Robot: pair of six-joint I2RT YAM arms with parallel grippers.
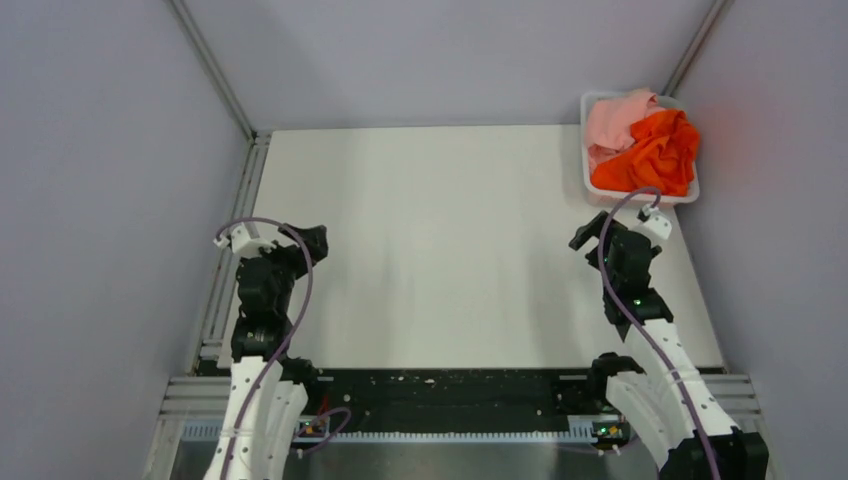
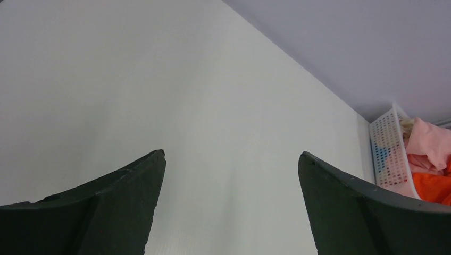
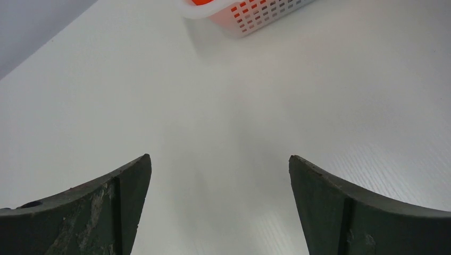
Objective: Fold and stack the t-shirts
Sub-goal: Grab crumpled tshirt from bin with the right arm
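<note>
The orange shirt [image 1: 655, 152] and the pink shirt [image 1: 615, 120] lay crumpled together in the white basket [image 1: 586, 165] at the far right corner of the table [image 1: 430, 260]. The orange one was nearer the arms and heaped partly over the pink. Neither was folded, so the task looked not yet begun. Bundling them in the corner probably kept the middle of the table for spreading and folding. The right gripper [image 3: 218, 157] stood just short of the basket, jaws spread wide and holding nothing, well placed to reach in first. The left gripper [image 2: 231, 154] hung over the table's left side, well apart from the basket. It was likewise wide open and empty, likely there to help flatten a shirt.
</note>
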